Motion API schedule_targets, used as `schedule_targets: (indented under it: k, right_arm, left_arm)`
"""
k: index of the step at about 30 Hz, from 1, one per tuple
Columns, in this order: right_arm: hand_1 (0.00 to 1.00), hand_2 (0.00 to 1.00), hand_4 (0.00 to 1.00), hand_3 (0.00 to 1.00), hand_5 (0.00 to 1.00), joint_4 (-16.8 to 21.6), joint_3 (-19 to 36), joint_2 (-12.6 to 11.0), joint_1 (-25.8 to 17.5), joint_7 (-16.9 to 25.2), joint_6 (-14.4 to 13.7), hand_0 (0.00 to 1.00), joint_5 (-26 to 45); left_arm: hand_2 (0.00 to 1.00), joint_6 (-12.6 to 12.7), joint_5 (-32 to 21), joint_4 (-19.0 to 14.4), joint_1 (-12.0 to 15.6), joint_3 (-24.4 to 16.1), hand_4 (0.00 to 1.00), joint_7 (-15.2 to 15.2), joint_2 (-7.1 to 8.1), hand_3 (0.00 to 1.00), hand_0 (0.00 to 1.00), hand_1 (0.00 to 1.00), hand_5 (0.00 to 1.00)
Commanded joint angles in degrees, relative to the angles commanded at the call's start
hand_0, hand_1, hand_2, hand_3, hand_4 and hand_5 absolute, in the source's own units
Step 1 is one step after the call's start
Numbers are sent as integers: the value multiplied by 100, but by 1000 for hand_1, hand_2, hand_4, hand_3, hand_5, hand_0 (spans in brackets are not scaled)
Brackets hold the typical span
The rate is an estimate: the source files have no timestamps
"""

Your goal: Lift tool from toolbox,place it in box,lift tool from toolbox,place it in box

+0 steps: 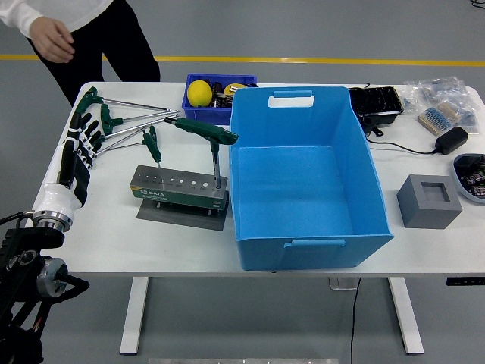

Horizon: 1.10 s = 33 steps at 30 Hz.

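Observation:
A grey-green tool holder (180,188) stands on a metal base left of the big blue box (307,178). One green T-handle wrench (212,144) stands upright in the holder's right end slot. Several other green T-handle wrenches (125,121) lie loose on the table behind the holder. The blue box is empty. My left hand (79,148) hovers at the table's left edge, left of the loose wrenches, fingers spread and holding nothing. My right arm does not show.
A small blue bin (214,95) with a yellow ball and small parts sits behind the box. A black tray (375,102), bagged parts, a black adapter with cable and a grey square block (429,201) lie to the right. A person stands at the far left.

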Motion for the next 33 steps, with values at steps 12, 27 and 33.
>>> schedule_targets:
  k: [12,27,33]
  right_arm:
    - [669,729,786,552,689,1,32,5,-13,-12,-10,693,-61]
    - [668,728,787,553,691,2,-21,5,-15,11,2,693,48]
    - [668,728,787,553,691,1,-25,6,-7,6,4,693,49]
  left_arm:
    - [998,17,2,1,10,4,998,-6,4,998,998,998,998]
    - [998,69,183,-23,0,34,998,3,12,998,998,998,998]
    - [998,109,495,-83,-20,14,998,16,1,998,998,998,998]
